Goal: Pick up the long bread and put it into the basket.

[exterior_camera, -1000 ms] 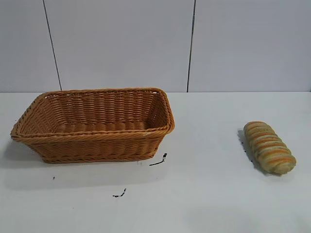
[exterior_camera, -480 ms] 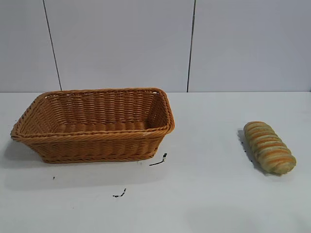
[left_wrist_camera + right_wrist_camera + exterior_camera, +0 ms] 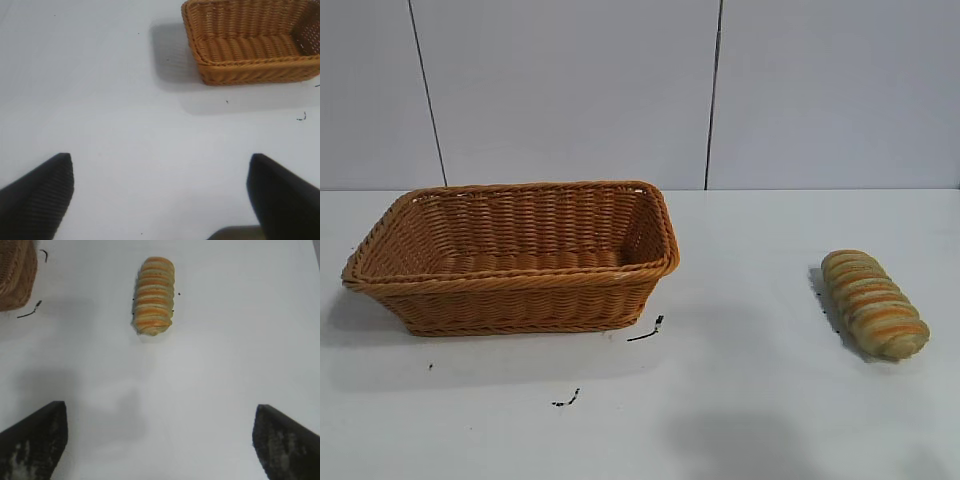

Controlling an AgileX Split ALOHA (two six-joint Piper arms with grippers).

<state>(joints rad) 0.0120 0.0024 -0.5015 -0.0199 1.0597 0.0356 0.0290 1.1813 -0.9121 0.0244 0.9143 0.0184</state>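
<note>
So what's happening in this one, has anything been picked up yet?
Nothing is held yet. The long bread lies on the white table, well to the right of the basket, which holds nothing. The right end effector is open above the table, facing the bread with a clear gap between them. The left end effector is open too, over bare table, away from the basket.

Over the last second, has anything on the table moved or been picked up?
Nothing was picked up or let go. The only visible change is a faint shadow that has appeared on the table near the front edge, short of the long bread. The bread lies where it was, right of the basket, which has not shifted.
</note>
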